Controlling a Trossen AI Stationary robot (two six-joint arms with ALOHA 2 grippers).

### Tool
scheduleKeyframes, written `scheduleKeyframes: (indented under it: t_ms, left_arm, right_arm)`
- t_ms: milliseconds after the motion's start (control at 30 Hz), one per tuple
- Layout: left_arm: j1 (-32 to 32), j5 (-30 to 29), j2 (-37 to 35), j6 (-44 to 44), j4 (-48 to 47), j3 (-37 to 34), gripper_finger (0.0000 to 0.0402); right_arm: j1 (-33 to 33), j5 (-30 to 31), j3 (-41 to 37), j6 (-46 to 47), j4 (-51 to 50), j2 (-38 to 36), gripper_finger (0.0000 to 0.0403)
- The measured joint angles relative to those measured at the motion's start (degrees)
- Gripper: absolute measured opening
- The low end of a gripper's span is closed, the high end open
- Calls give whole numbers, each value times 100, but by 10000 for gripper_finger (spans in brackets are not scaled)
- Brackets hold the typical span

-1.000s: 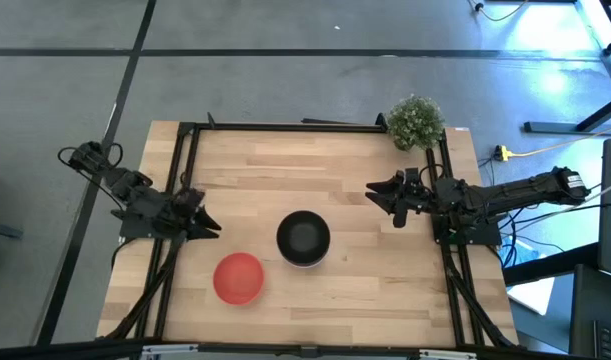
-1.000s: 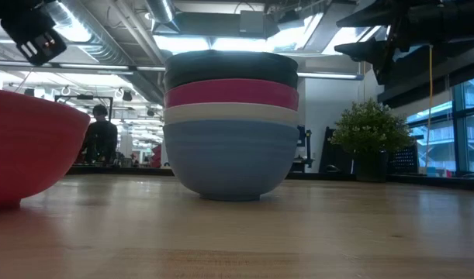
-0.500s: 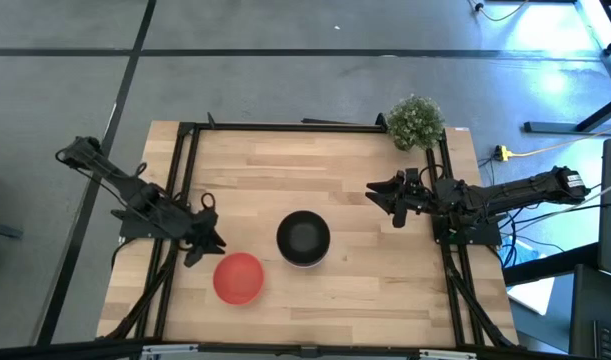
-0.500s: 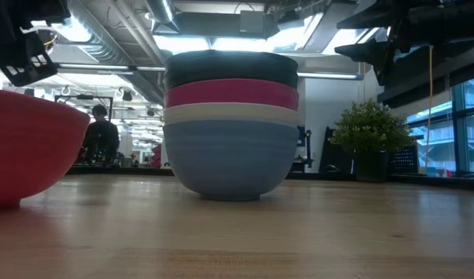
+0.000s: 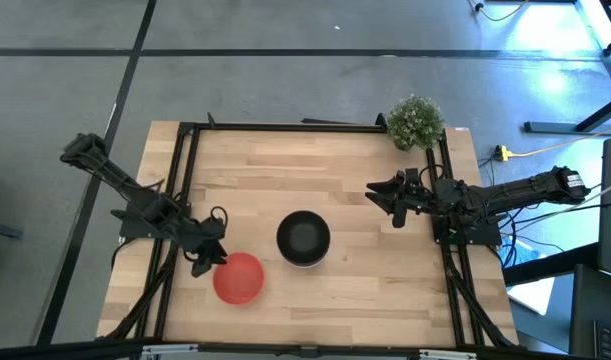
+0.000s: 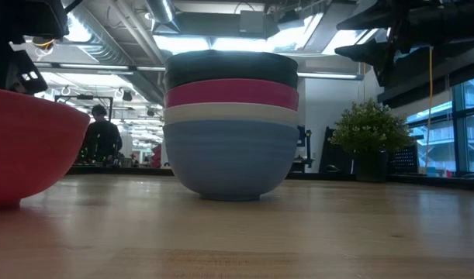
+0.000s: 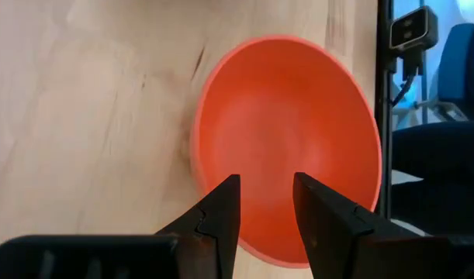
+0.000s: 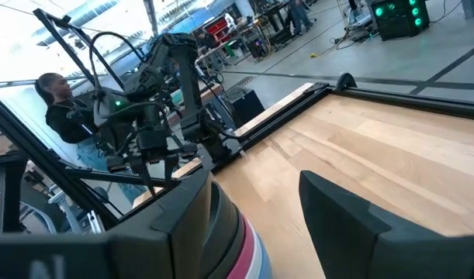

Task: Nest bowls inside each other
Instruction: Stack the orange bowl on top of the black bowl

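A stack of nested bowls (image 5: 303, 238) stands mid-table on its blue bottom bowl; in the low view the stack (image 6: 230, 124) reads blue, white, pink, then black on top. The red bowl (image 5: 238, 277) sits upright on its base by itself, nearer the table's near-left. My left gripper (image 5: 209, 257) is open and hangs just left of and above the red bowl; in the left wrist view its fingers (image 7: 266, 180) point down over the red bowl's (image 7: 287, 132) near rim. My right gripper (image 5: 383, 205) waits open at the right side, and the stack (image 8: 233, 232) shows between its fingers.
A small green potted plant (image 5: 416, 121) stands at the table's far-right corner. Black frame rails (image 5: 185, 170) run along the left, right and far edges. Bare wood lies between the stack and the right arm. People show in the room beyond (image 6: 101, 136).
My left gripper has moved from the left edge toward the table's near edge and rightward, arriving over the red bowl's left rim, and has tipped to point downward. The bowls and my right arm have kept still.
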Motion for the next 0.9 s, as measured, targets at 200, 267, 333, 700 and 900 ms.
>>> scheduleKeyframes:
  t_ms: [200, 267, 333, 700, 900]
  left_arm:
    - [-25, -10, 399, -58, 65, 118, 114]
    - [-25, -57, 519, -60, -144, 269, 114]
    - [-25, -143, 664, -60, -482, 452, 114]
    - [-22, -275, 1333, -154, -1261, 1001, 114]
    - [-20, -112, 1555, -307, -1222, 1001, 114]
  right_arm:
    - [1, 0, 0, -5, -32, -2, 200]
    - [0, 0, 0, -10, -34, -2, 200]
    - [1, 0, 0, -17, -34, -2, 200]
    - [2, 0, 0, -114, -45, -2, 200]
    - [2, 0, 0, -149, -45, -2, 200]
